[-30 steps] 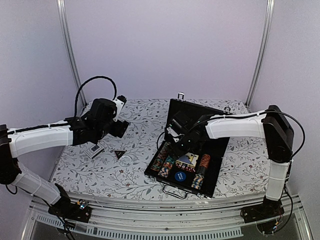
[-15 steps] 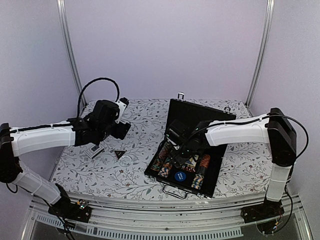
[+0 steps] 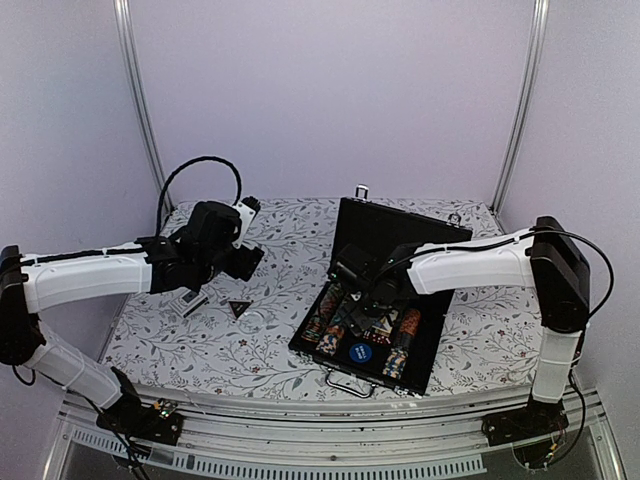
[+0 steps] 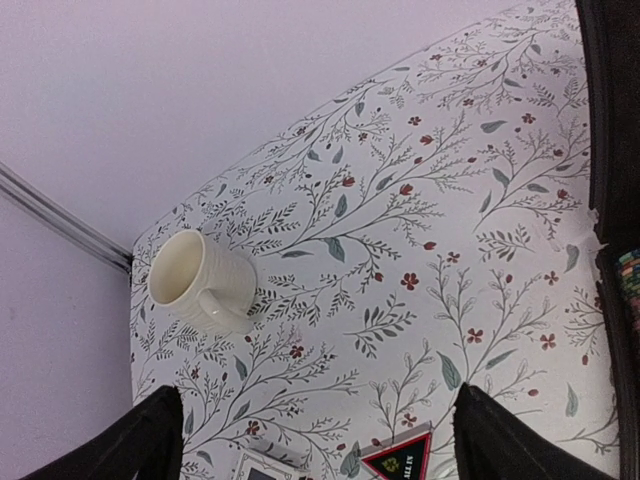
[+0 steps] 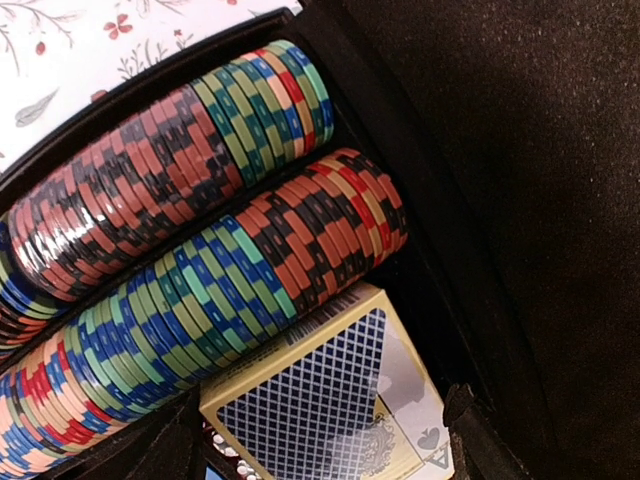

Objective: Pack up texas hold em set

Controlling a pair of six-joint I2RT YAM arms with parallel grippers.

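The black briefcase [image 3: 400,228] lies open right of centre, lid up, metal handle [image 3: 350,385] at the near edge. It holds multicoloured chip rows [image 3: 322,322] and a blue disc [image 3: 360,352]. My right gripper [image 3: 368,305] is low inside the case. In the right wrist view it [image 5: 320,440] is open over a blue-backed card deck [image 5: 330,400] beside the chip rows [image 5: 200,200], with red dice just below. My left gripper [image 3: 248,258] is open and empty above the table [image 4: 318,420]. A black triangle [image 3: 238,308] lies under it, also in the left wrist view [image 4: 402,462].
A cream mug [image 4: 195,280] stands at the far left of the flowered table. A small white box [image 3: 190,300] lies left of the triangle, also seen from the left wrist [image 4: 262,468]. The case's edge [image 4: 610,150] bounds the left wrist view on the right.
My right gripper has come down and forward into the case and now covers the card deck in the top view. My left gripper has barely moved.
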